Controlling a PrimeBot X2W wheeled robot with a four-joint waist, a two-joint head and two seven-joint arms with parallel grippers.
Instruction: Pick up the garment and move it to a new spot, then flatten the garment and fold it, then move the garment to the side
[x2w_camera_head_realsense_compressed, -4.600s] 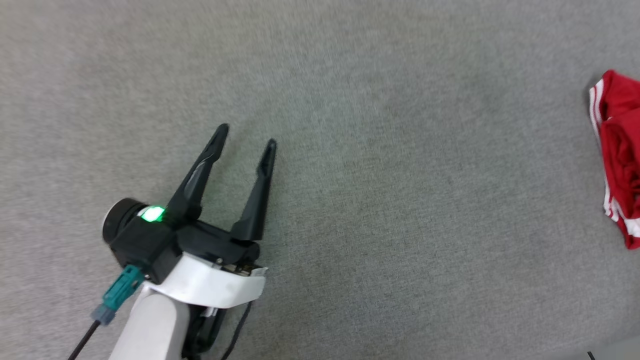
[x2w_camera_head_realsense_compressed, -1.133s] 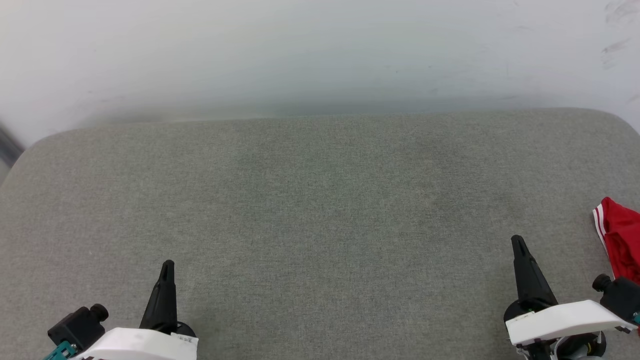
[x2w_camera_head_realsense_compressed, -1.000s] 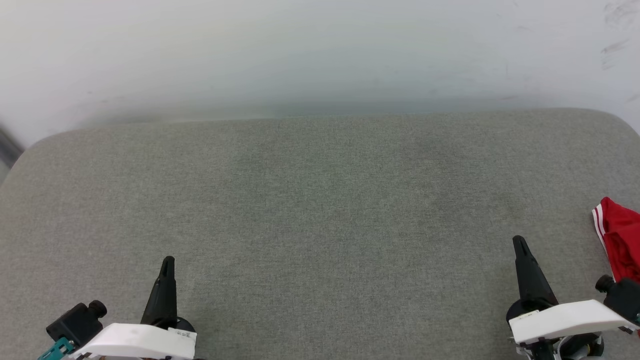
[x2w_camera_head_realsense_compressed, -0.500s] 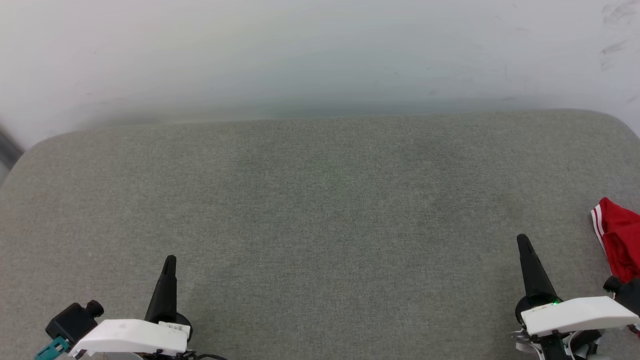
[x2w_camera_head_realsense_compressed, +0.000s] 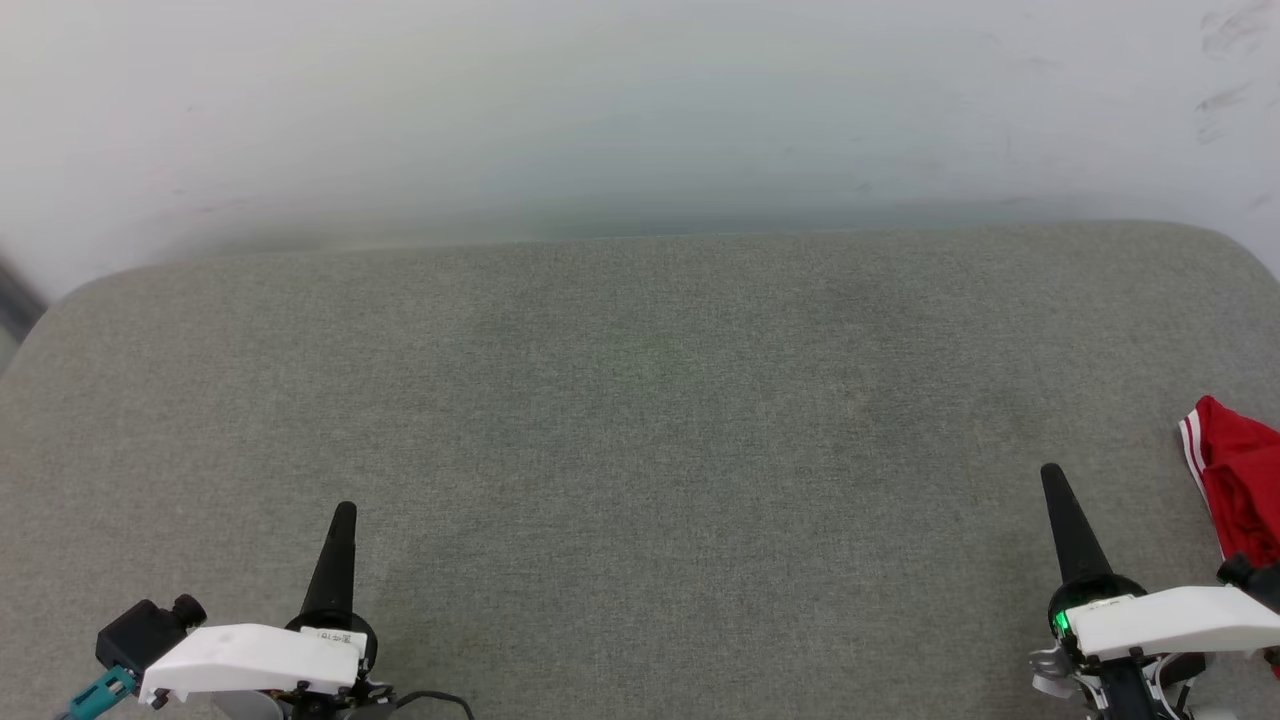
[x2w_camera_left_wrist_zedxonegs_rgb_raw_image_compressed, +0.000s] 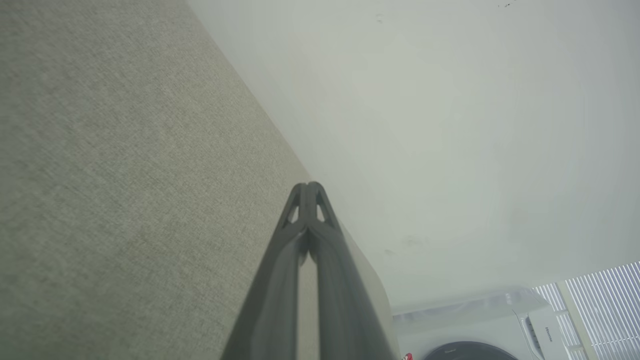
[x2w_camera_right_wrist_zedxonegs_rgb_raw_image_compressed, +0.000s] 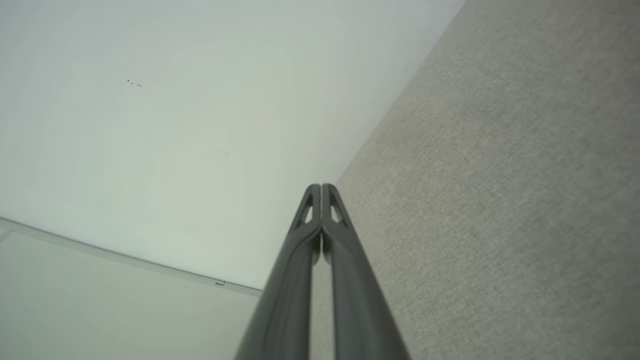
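Note:
The garment (x2w_camera_head_realsense_compressed: 1238, 480), red with white stripe trim, lies bunched at the far right edge of the head view, partly cut off by the frame. My right gripper (x2w_camera_head_realsense_compressed: 1052, 478) sits at the lower right, just left of the garment and apart from it, shut with nothing in it. Its fingertips meet in the right wrist view (x2w_camera_right_wrist_zedxonegs_rgb_raw_image_compressed: 320, 189). My left gripper (x2w_camera_head_realsense_compressed: 343, 515) rests at the lower left, far from the garment, also shut and empty. The left wrist view shows its tips (x2w_camera_left_wrist_zedxonegs_rgb_raw_image_compressed: 310, 187) pressed together.
A wide grey fabric surface (x2w_camera_head_realsense_compressed: 640, 400) with rounded far corners spreads before me. A white wall (x2w_camera_head_realsense_compressed: 640, 110) rises right behind it. In the left wrist view a white washing machine (x2w_camera_left_wrist_zedxonegs_rgb_raw_image_compressed: 480, 325) stands beyond the surface's end.
Over the last second both arms have stayed nearly still in the head view, fingers staying shut. A few seconds ago the left gripper was open; now it is shut.

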